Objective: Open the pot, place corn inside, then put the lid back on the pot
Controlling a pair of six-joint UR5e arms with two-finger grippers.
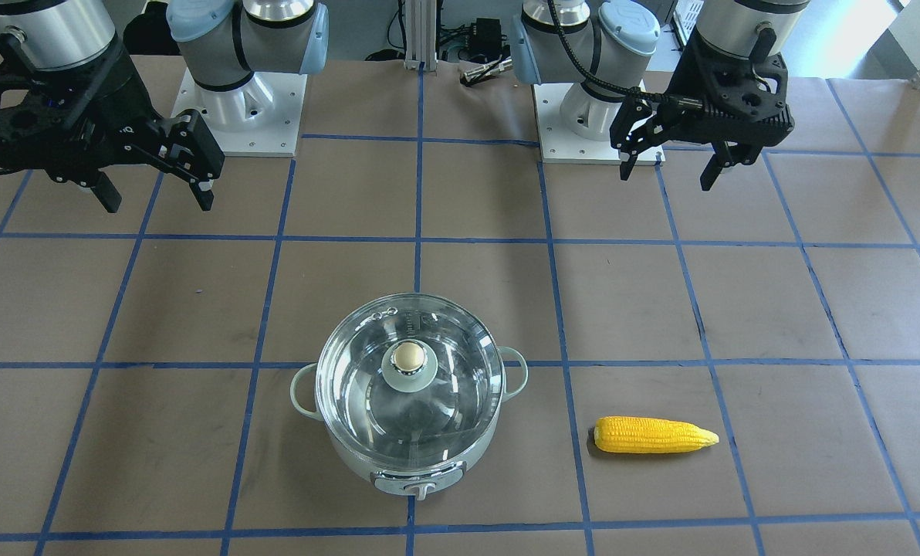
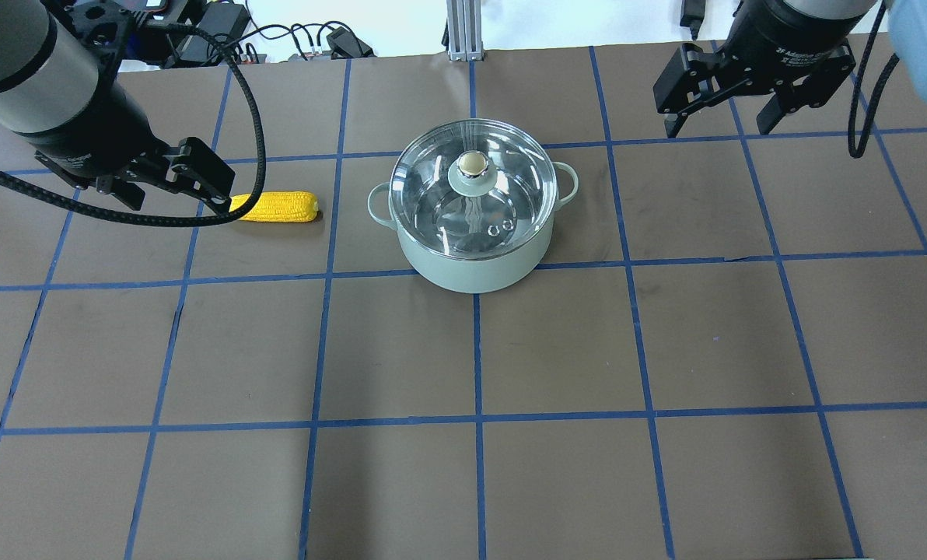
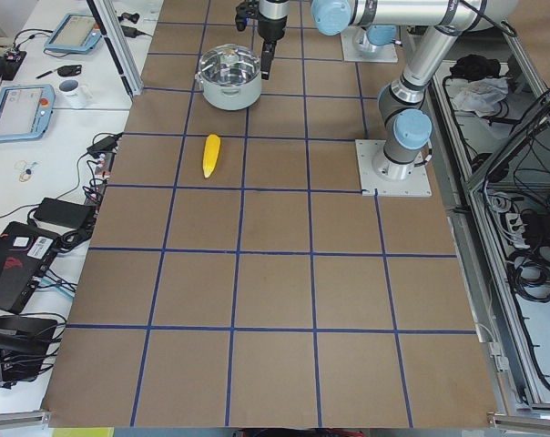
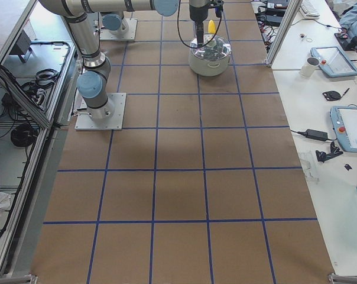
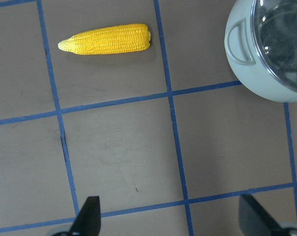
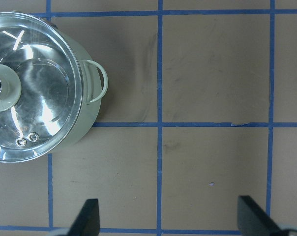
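Front-facing view alone shows the pot's [image 1: 350, 454] dial [image 1: 421, 488]; lid [image 1: 446, 401] seated, corn [image 1: 653, 435] apart at lower right; left pincer [image 1: 667, 176], right pincer [image 1: 159, 202] spread.

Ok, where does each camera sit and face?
Front-facing: across the table, facing both bases.
Overhead: behind robot, looking down; left gripper, right gripper show.
Exterior left: left table end; left arm nearest.
Exterior right: opposite end; right arm nearest.
Left wrist: down on yellow corn cob; fingertips show.
Right wrist: down on clear glass lid; fingertips show.
Wrists share round mint-green pot.
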